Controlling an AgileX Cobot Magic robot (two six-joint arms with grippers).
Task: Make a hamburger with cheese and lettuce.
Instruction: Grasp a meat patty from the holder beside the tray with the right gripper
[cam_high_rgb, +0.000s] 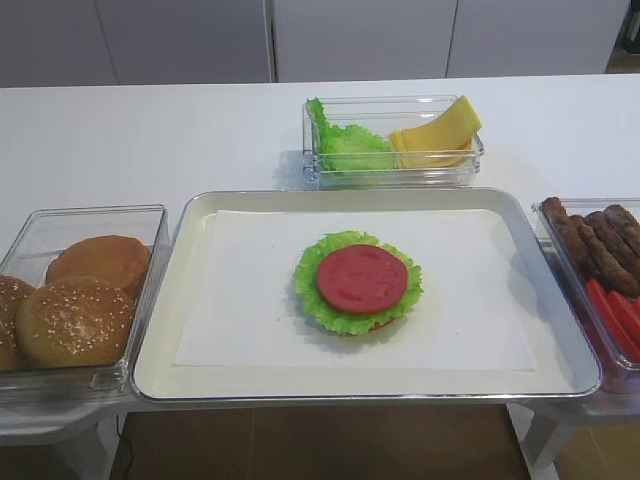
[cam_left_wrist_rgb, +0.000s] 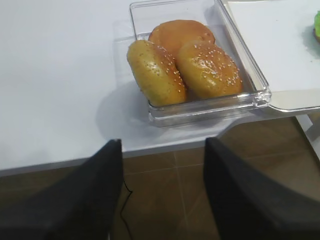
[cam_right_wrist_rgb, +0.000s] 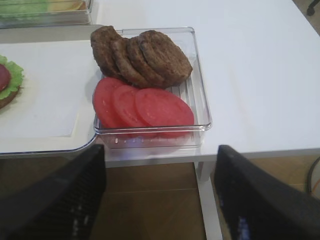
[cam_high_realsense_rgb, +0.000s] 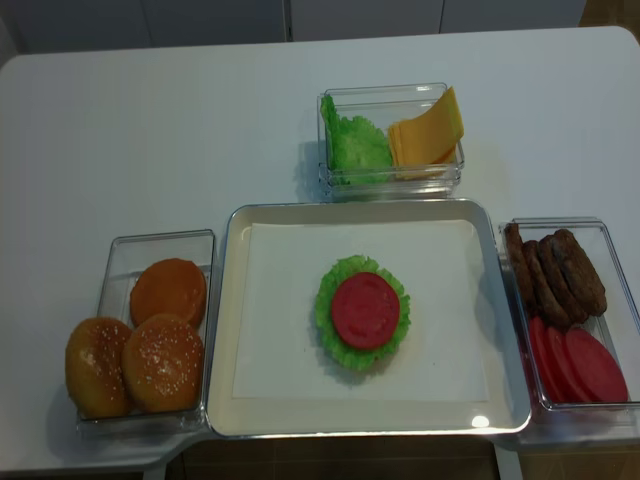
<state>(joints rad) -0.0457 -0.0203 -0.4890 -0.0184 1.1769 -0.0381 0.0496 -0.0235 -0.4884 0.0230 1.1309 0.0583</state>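
Hamburger (cam_high_realsense_rgb: 364, 312) lies flat mid-tray, round, red slice up; right tool (cam_right_wrist_rgb: 160, 195) and left tool (cam_left_wrist_rgb: 162, 190) open.

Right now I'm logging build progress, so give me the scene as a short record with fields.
hamburger: centre of tray, on white paper
stack so far: bun base, lettuce, red slice on top
cheese: not added; in back container beside spare lettuce
patties: none on stack; in right container with red slices
buns: left container
left pincer: open, empty, off the table edge near buns
right pincer: open, empty, off the table edge near patties
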